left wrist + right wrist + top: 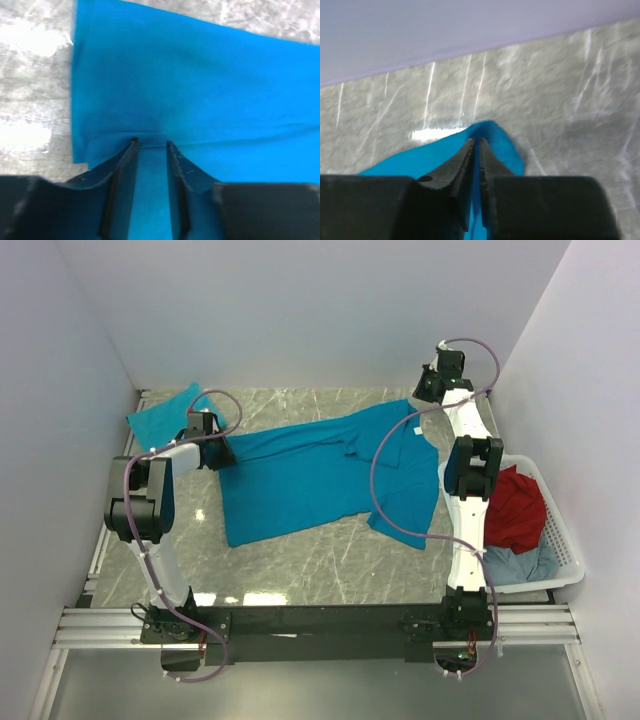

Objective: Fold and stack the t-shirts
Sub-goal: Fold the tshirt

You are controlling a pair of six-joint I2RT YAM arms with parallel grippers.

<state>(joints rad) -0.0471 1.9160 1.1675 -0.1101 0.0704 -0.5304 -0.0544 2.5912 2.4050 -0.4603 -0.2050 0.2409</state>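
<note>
Lying spread, teal-blue t-shirt, rumpled, white neck label

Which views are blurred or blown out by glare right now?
Top external: sharp and evenly lit, with a few small glare patches at the table's near-left edge. Left wrist: soft, with blown-out white patches on the table left of the t-shirt. Right wrist: blurred throughout, one glare spot beside the t-shirt's tip.
</note>
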